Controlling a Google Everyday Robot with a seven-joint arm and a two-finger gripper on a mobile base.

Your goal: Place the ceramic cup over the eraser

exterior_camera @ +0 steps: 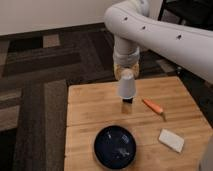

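Observation:
The white ceramic cup [127,87] hangs upside down, mouth down, high above the wooden table [90,107]. My gripper [125,74] comes down from the white arm and is shut on the cup's upper end. The black eraser [128,101] stands on the table directly under the cup's mouth. Only its lower part shows below the rim.
A thin orange stick [152,105] lies right of the eraser. A dark blue bowl [115,146] sits near the table's front edge. A flat white pad [171,140] lies at the front right. Patterned carpet surrounds the table.

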